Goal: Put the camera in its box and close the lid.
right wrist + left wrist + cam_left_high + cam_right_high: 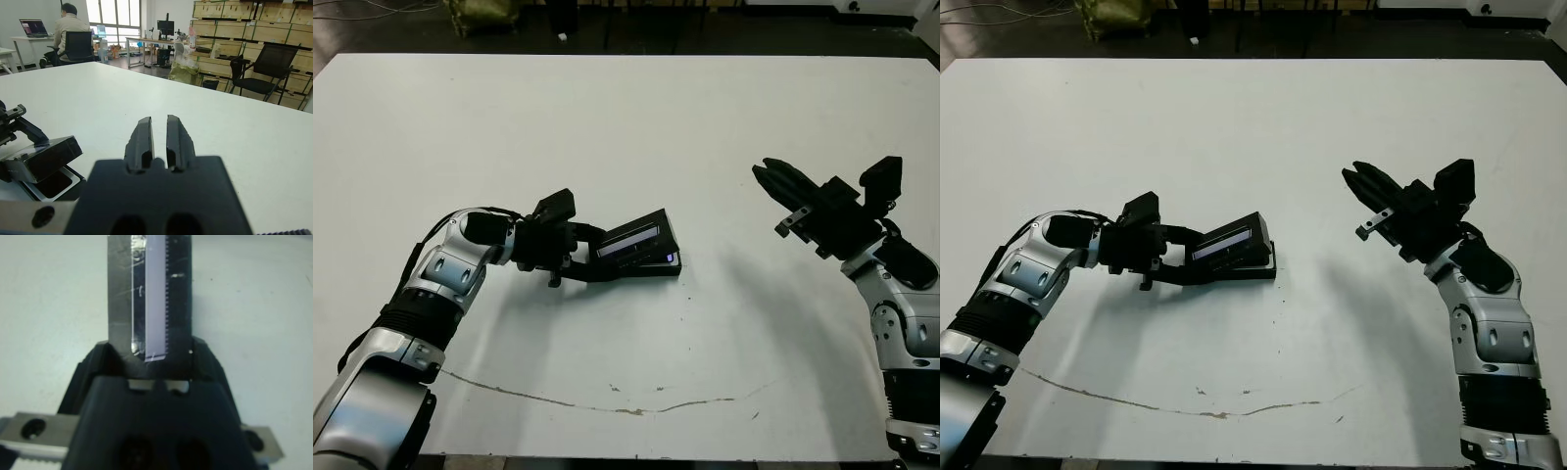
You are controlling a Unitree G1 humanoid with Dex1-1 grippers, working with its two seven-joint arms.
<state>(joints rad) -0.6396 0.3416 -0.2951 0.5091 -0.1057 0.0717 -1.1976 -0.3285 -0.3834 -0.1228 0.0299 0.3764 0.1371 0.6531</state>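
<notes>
My left gripper point(592, 253) is shut on one end of the lid point(636, 238), a flat black slab with a glossy strip. The lid is tilted, raised over the box point(658, 270), which lies flat on the white table. In the right wrist view the camera point(73, 175) shows its silver edge and dark screen in the box under the lid point(46, 157). In the left eye view the camera point(671, 258) shows only as a bit of silver edge and a small bluish-purple glow inside the box's right end; the lid covers the rest. Off to the right, my right gripper point(771, 179) hangs above the table, fingers together and holding nothing.
A thin dark crack line point(607, 401) runs across the table near its front edge. In the right wrist view, beyond the far edge, a person point(68, 29) sits at a desk, with chairs point(266, 68) and stacked crates behind.
</notes>
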